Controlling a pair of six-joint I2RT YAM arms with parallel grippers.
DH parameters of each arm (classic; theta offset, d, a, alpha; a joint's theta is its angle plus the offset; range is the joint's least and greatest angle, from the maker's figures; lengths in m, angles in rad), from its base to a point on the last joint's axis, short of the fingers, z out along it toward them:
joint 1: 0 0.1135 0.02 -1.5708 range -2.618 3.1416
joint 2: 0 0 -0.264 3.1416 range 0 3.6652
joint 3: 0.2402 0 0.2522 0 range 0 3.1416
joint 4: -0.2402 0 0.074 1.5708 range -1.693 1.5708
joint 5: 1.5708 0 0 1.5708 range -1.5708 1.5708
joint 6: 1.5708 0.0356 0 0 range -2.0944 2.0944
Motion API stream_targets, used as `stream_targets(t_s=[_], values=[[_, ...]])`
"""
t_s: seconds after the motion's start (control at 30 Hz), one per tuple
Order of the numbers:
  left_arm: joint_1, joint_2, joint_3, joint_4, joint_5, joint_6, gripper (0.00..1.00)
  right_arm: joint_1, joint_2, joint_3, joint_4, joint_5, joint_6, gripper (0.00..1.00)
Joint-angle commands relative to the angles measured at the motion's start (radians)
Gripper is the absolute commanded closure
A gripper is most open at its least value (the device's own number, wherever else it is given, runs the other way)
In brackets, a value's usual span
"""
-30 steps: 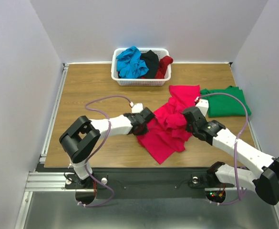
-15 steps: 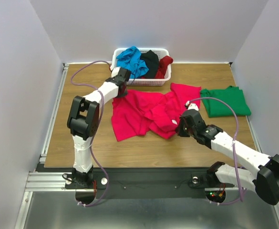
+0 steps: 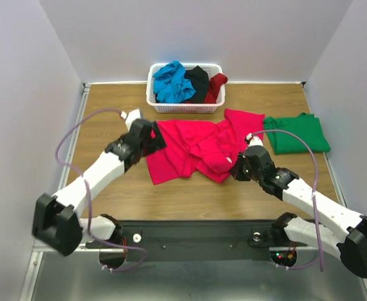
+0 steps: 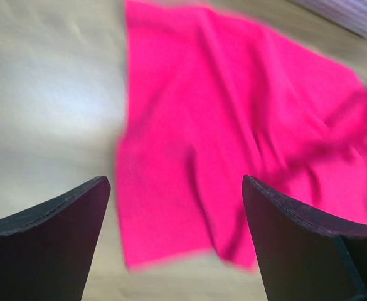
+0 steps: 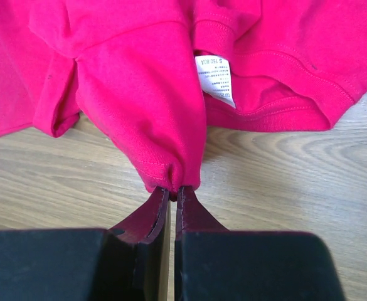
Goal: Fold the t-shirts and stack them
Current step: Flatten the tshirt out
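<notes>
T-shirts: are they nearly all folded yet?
Not nearly. The green t-shirt looks folded, on the right. The pink-red t-shirt lies rumpled, the right tool pinching its edge, the left tool open above it. The blue shirt, black shirt and dark red shirt wait in the basket.

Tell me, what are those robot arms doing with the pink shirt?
A pink shirt is being spread out on the table, probably for folding. The right claw is pinching the shirt's near edge. The left claw is open above the shirt's left side, holding nothing. A green shirt lies at the right, and more shirts wait in the basket at the back.
</notes>
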State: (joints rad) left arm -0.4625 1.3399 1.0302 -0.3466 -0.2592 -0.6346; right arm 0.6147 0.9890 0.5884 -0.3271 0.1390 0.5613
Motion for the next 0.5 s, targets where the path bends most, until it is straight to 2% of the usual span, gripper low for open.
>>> stream_targets(t_s=[0.0, 0.07, 0.1, 0.2, 0.37, 0.47], values=[[-0.123, -0.109, -0.227, -0.002, 0.035, -0.233, 0.01, -0.006, -0.050, -0.015, 0.049, 0.030, -0.003, 1.00], [-0.182, -0.174, -0.340, -0.003, 0.034, -0.307, 0.01, -0.006, -0.069, -0.019, 0.048, 0.036, -0.003, 0.99], [-0.194, -0.198, -0.367, -0.005, 0.032, -0.363, 0.02, -0.006, -0.078, -0.027, 0.048, 0.030, -0.001, 1.00], [-0.214, -0.212, -0.426, -0.012, 0.035, -0.408, 0.02, -0.004, -0.085, -0.041, 0.048, 0.014, 0.000, 1.00], [-0.220, -0.191, -0.453, -0.011, 0.005, -0.415, 0.02, -0.006, -0.102, -0.055, 0.046, 0.011, -0.008, 1.00], [-0.219, -0.138, -0.443, 0.049, 0.056, -0.338, 0.02, -0.006, -0.095, -0.056, 0.048, 0.010, -0.009, 1.00]])
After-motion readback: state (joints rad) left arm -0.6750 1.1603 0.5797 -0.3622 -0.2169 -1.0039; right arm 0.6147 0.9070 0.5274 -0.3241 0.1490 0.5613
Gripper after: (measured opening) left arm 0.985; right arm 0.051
